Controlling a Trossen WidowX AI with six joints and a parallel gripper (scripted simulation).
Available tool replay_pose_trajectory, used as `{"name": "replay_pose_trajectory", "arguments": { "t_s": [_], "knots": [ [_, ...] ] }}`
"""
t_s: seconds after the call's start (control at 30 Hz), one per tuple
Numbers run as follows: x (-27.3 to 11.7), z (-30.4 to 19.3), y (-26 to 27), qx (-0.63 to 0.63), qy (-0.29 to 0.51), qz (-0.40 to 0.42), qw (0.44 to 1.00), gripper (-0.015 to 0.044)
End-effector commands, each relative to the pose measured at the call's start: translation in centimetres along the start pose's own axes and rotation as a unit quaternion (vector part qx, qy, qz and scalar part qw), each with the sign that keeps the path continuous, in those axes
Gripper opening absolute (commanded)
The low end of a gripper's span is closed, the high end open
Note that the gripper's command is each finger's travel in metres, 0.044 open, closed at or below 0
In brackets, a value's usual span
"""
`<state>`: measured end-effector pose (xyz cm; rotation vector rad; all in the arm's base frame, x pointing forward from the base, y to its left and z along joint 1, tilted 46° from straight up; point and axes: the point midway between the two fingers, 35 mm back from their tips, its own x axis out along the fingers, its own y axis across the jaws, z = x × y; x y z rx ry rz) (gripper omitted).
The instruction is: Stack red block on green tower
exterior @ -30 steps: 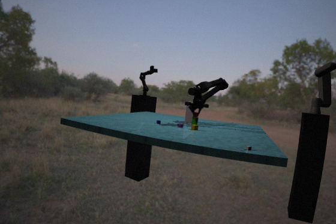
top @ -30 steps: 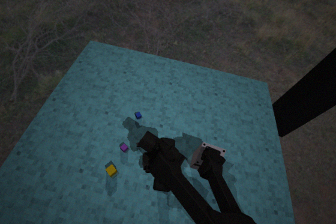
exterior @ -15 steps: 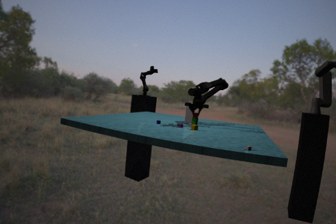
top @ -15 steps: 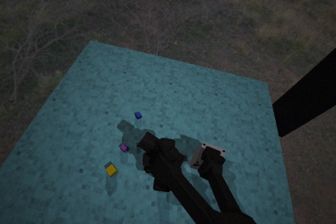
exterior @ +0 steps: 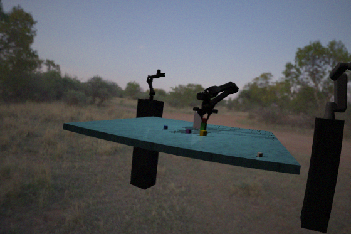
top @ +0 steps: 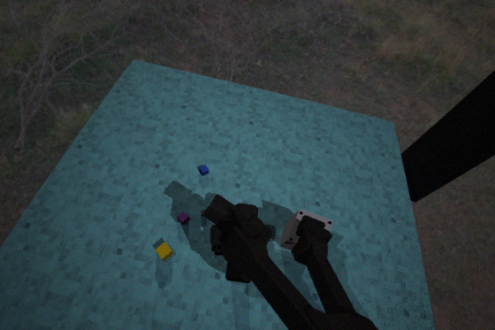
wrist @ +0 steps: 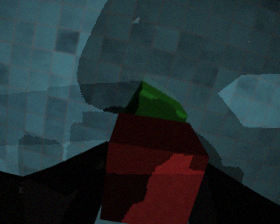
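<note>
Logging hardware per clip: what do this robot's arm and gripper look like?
The arm is plain black throughout, made of chunky, rounded links that thicken at the joints. No cables, labels or markings show in the dim light. The gripper has two flat, dark, wedge-like fingers. The base is a pale, pinkish-grey block with small dark dots at its corners.

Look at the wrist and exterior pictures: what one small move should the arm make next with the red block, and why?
Probably a slight downward ease before any release. The tool is shut on the red block, and the green tower peeks out just beyond its far edge in the wrist view. In the exterior view, red sits right above green; whether they touch cannot be told, so letting go now might jolt the tower.
</note>
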<state>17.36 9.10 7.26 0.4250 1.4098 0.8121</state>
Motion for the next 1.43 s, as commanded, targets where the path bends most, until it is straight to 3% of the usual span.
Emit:
{"name": "replay_pose_trajectory", "arguments": {
  "t_s": [0.0,0.13,0.7,1.4],
  "knots": [
    [0.09,-0.10,0.01,0.003,0.000,0.002,1.000,0.0000],
    [-0.23,-0.08,-0.02,0.003,0.000,0.001,1.000,0.0000],
    [-0.04,-0.03,-0.03,0.002,0.000,0.000,1.000,0.0440],
    [-0.04,-0.03,-0.03,0.002,0.000,0.000,1.000,0.0440]
  ]
}}
